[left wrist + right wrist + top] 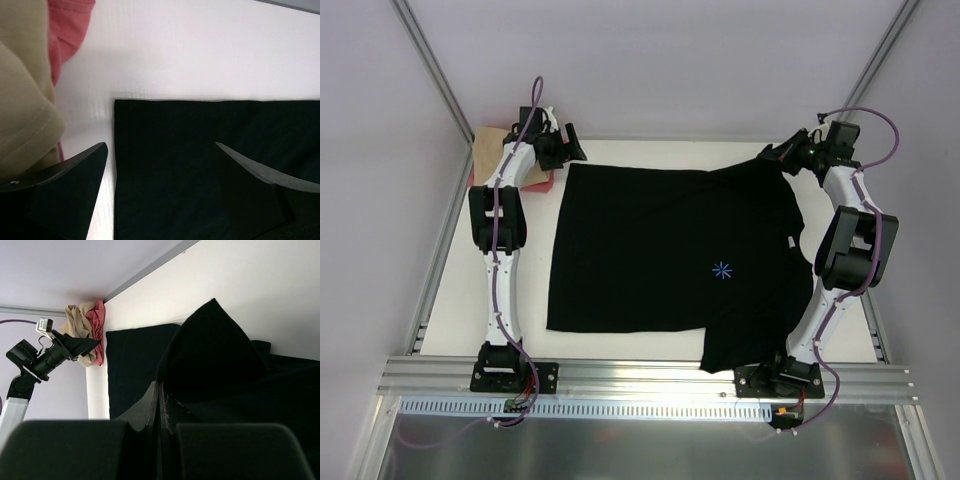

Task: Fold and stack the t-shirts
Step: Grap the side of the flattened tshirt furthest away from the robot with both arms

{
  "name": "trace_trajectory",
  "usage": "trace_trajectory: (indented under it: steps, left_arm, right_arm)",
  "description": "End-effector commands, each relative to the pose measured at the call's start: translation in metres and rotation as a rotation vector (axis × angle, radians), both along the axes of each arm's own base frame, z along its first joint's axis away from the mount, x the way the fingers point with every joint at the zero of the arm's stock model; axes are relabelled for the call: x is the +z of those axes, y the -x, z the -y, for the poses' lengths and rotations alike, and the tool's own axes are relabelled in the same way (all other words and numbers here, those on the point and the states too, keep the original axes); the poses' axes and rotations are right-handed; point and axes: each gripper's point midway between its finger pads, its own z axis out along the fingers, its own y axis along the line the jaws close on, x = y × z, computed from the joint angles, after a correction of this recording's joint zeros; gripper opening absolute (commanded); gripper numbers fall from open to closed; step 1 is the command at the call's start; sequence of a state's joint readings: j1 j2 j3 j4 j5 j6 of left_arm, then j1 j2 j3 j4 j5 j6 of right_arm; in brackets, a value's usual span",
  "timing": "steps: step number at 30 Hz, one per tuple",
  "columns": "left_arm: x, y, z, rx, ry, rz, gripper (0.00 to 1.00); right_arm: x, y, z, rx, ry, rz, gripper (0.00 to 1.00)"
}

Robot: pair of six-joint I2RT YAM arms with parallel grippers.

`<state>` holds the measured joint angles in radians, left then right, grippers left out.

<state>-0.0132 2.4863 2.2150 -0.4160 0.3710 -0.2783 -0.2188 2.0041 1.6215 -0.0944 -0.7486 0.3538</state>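
The black t-shirt (pixel 660 250) lies spread flat on the table, with its light-blue starburst mark (pixel 721 269) facing up. My left gripper (pixel 566 150) is open and hovers over the shirt's far left corner (pixel 150 150), with one finger (pixel 75 185) off the cloth edge and the other over it. My right gripper (pixel 775 156) is shut on the black t-shirt's far right sleeve, which rises in a peak (pixel 210 350) above the jaws (pixel 161 390). The tan t-shirt (pixel 20 100) and the pink-red t-shirt (pixel 67 30) lie bunched at the far left corner, beside my left gripper.
The white table (pixel 650 345) ends at the back wall just beyond both grippers. A metal rail (pixel 640 375) runs along the near edge by the arm bases. The shirt's near right hem hangs over that rail. My left arm shows in the right wrist view (pixel 45 357).
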Motion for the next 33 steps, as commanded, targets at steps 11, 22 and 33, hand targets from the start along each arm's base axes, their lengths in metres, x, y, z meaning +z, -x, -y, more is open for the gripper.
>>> trace_trajectory:
  steps: [11, 22, 33]
  left_arm:
    - [-0.026, 0.010, 0.015, -0.010, 0.125, -0.121, 0.86]
    - [-0.028, 0.011, 0.014, -0.002, 0.121, -0.128, 0.00]
    - [0.002, 0.005, 0.006, 0.027, 0.080, -0.035, 0.00]
  right_arm:
    - [0.013, 0.001, -0.004, 0.029, 0.001, 0.050, 0.00]
    - [0.012, 0.001, -0.005, 0.028, -0.007, 0.050, 0.00]
    - [0.011, 0.000, -0.005, 0.032, 0.000, 0.048, 0.00]
